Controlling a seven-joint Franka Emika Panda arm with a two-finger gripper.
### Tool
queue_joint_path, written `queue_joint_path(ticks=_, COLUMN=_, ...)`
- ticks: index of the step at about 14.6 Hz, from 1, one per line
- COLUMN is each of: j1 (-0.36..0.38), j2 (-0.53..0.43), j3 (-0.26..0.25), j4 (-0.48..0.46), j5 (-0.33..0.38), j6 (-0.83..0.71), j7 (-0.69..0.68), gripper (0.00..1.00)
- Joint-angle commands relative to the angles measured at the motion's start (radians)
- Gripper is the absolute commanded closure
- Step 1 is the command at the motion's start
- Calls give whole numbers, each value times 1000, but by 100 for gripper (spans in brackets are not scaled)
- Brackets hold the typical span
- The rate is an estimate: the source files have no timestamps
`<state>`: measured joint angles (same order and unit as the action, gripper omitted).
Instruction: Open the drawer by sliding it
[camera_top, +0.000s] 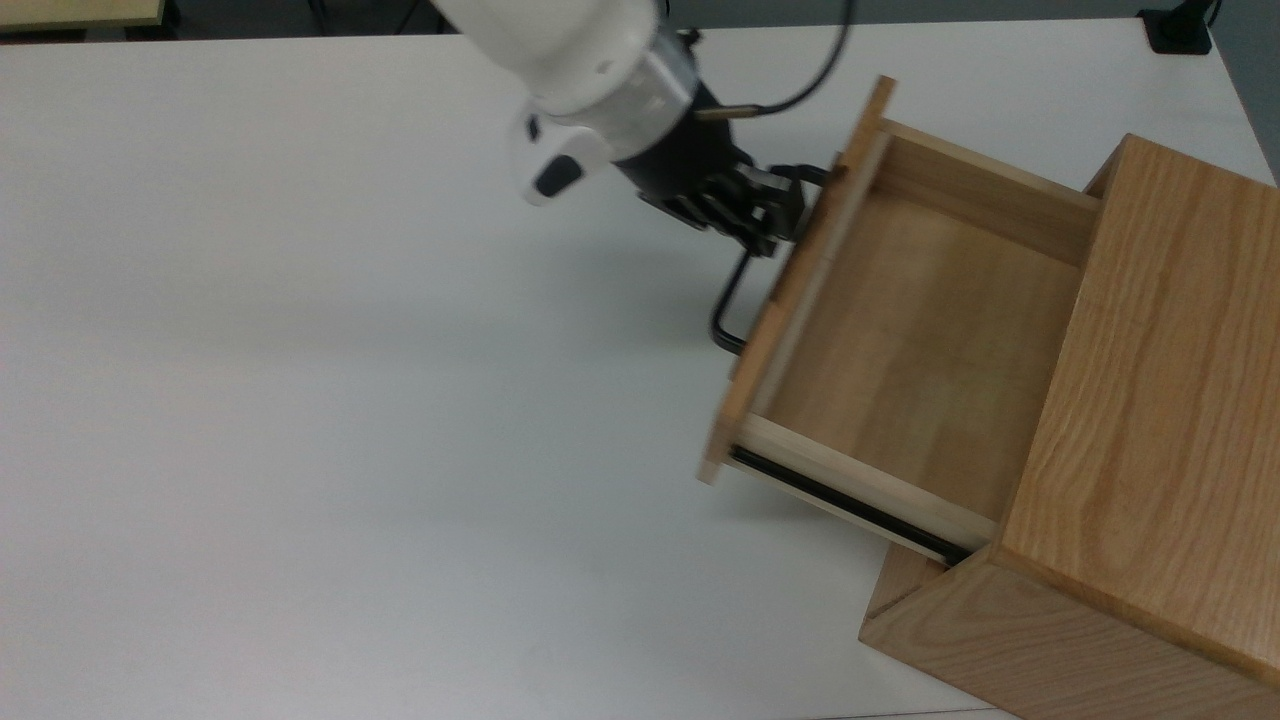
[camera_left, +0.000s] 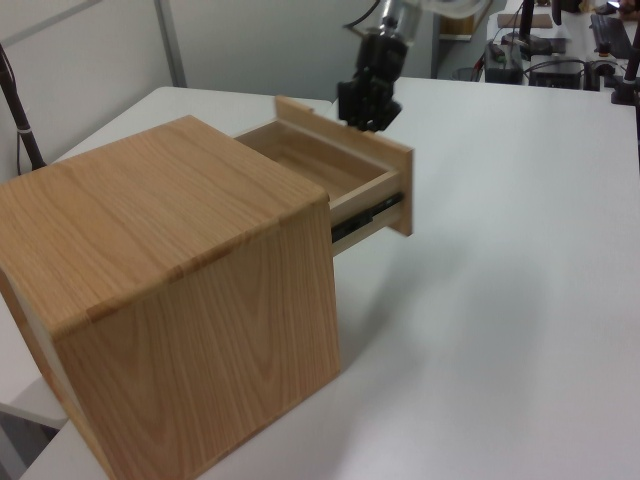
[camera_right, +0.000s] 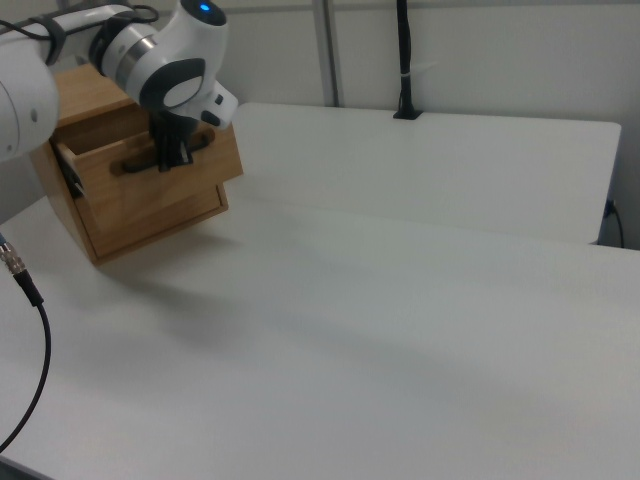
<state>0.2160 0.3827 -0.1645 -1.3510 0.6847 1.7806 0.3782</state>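
Clamped on the black bar handle (camera_top: 733, 300), the gripper (camera_top: 775, 215) sits at the upper end of the bar in the top view, its dark fingers closed around the metal right against the front panel (camera_top: 795, 275). In the right view the gripper (camera_right: 172, 155) comes down onto the handle (camera_right: 150, 162) from above, and in the left view it (camera_left: 366, 105) hangs over the far edge of the panel, where the grip itself is hard to make out.

One drawer (camera_top: 900, 330) is pulled well out of the wooden cabinet (camera_top: 1150, 400), toward the top view's left. It is light oak with a flat front panel that stands taller than the drawer's side walls. Its inside is pale bare wood with visible grain, and nothing lies in it. One black rail (camera_top: 850, 505) runs along the near side wall in the top view; the same rail (camera_left: 365, 215) shows as a dark strip under the side wall in the left view. The handle is a single long black bar, bent at its ends to meet the panel.

The cabinet is one boxy oak piece with strong grain on its top, standing at the top view's right edge of the white table (camera_top: 350, 400). One black cable (camera_top: 800, 85) curves away from the wrist of the white arm (camera_top: 570, 50). In the right view a second cable (camera_right: 25, 290) crosses the table's lower left corner.
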Motion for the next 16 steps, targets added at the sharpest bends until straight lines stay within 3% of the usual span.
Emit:
queue_joint_path(ticks=1, j1=-32, j2=-149, j3=-32, j4=-105, j5=10, j6=-91, j7=-59, gripper=100)
queue_joint_path(ticks=5, j1=-38, j2=-163, j3=-72, j4=-123, j5=7, j6=-131, j7=-74, gripper=100)
queue_joint_path(ticks=6, j1=-44, j2=-163, j3=-72, j4=-123, j5=7, j6=-141, j7=-73, gripper=62)
queue_joint_path(ticks=7, j1=-53, j2=-163, j3=-72, j4=-123, j5=7, j6=-167, j7=-62, gripper=18)
queue_joint_path(ticks=9, j1=-73, j2=-166, j3=-73, j4=-123, j5=-8, j6=-213, j7=-74, gripper=16)
queue_joint_path(ticks=10, j1=-78, j2=-177, j3=-73, j4=-123, j5=-90, j6=-239, j7=-87, gripper=2)
queue_joint_path(ticks=11, j1=-76, j2=-195, j3=-70, j4=-123, j5=-203, j6=-253, j7=-129, gripper=0)
queue_joint_path(ticks=16, j1=-78, j2=-225, j3=-67, j4=-117, j5=-528, j6=-250, j7=-370, gripper=0)
